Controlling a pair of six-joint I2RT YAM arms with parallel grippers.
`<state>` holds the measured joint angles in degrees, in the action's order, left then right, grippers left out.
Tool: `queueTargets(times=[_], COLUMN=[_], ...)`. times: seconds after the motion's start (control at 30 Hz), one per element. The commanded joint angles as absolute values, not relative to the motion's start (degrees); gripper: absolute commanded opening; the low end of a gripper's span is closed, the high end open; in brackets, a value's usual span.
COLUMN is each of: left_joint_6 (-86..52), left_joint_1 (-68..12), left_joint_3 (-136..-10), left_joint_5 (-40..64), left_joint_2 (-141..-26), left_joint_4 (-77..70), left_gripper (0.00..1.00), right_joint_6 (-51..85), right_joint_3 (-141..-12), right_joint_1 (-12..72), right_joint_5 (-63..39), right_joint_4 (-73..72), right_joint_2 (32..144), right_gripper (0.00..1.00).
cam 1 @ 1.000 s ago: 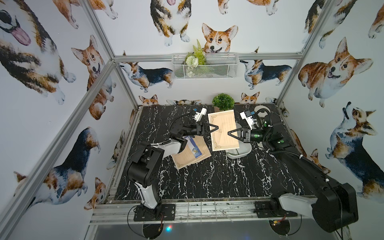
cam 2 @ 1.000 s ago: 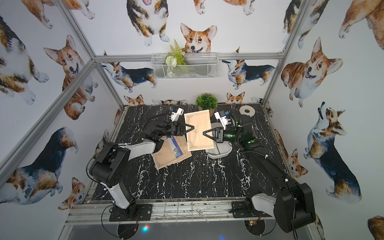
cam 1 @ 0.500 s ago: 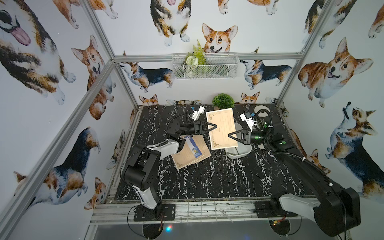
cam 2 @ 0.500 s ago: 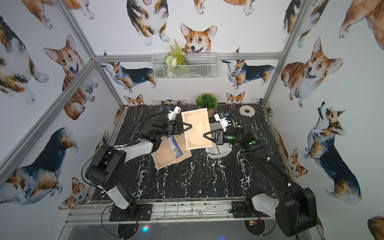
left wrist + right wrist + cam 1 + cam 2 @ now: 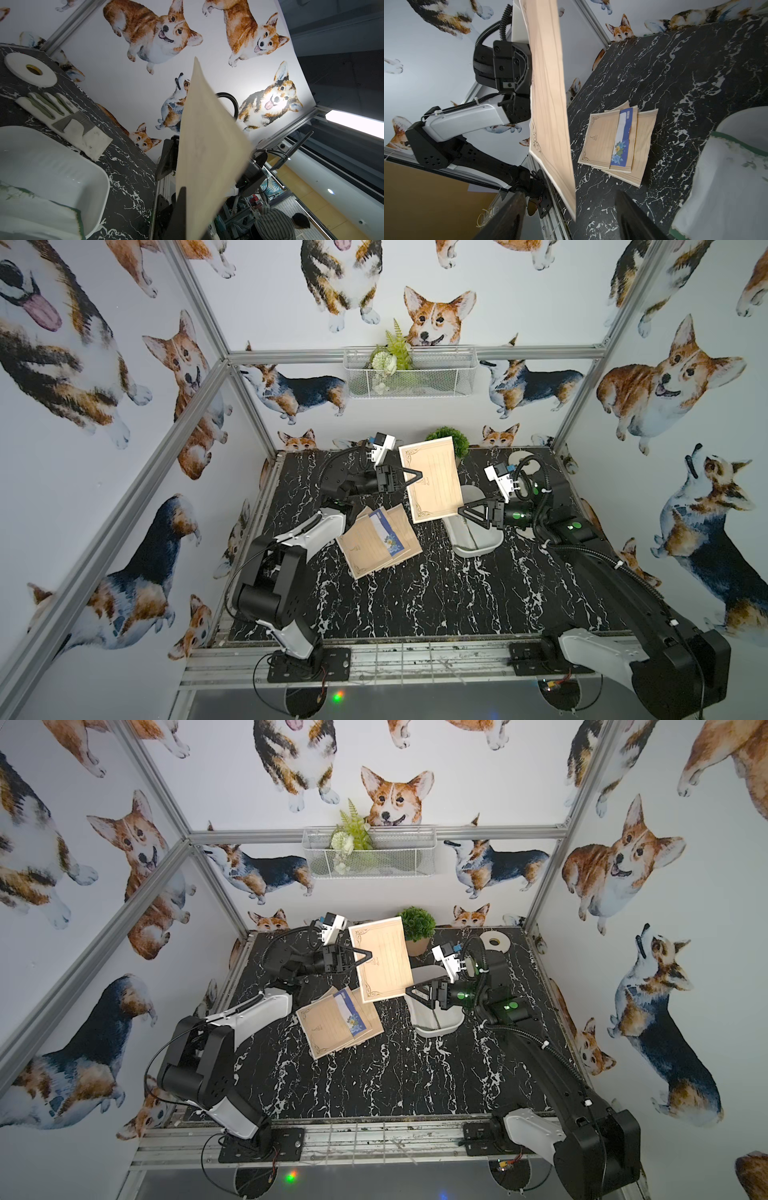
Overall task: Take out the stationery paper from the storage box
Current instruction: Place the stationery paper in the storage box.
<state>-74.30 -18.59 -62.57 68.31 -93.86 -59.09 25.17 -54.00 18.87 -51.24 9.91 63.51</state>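
Left pincer [image 5: 417, 479] clamped on one tan stationery paper sheet [image 5: 436, 485], held up over far-middle counter [image 5: 415, 597]. Right pincer [image 5: 463, 512] wide open at the sheet's near-right corner. Storage box [image 5: 478, 549] partly hidden under it — green-edged sheet [image 5: 726, 166] inside, cut off by frame. Loose pile [image 5: 376, 541] left of box. Black marble, corgi walls [image 5: 291, 302].

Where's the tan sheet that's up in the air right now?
In both top views the sheet hangs above the far middle of the table, pinched by the left gripper, between the paper pile and the box.
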Motion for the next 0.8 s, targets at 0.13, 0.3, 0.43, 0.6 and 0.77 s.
queueTargets(times=[0.13,0.3,0.43,0.6,0.77], left_joint_6=[-28.0,-30.3,-32.4,-30.0,-30.5], left_joint_1=[-15.2,-12.9,-11.5,-10.8,-10.7], left_joint_3=[-76.5,-66.2,-56.1,-52.1,-50.9], left_joint_5=[44.3,37.5,36.8,33.7,30.5], left_joint_2=[-88.0,-84.6,-83.2,-81.9,-81.8], left_joint_4=[14.7,14.1,10.2,13.6,16.1], left_gripper=[0.00,0.00,0.00,0.00,0.00], right_joint_6=[18.6,15.2,14.0,13.6,12.2], right_joint_3=[-56.5,-61.2,-62.8,-63.5,-65.5], right_joint_1=[19.1,19.7,22.0,24.4,28.5], right_joint_5=[-33.7,-22.5,-14.2,-11.0,-6.8], right_joint_4=[21.2,31.0,33.1,32.0,33.2], right_joint_2=[63.8,72.4,78.0,82.8,86.4], right_gripper=[0.74,0.75,0.75,0.75,0.75])
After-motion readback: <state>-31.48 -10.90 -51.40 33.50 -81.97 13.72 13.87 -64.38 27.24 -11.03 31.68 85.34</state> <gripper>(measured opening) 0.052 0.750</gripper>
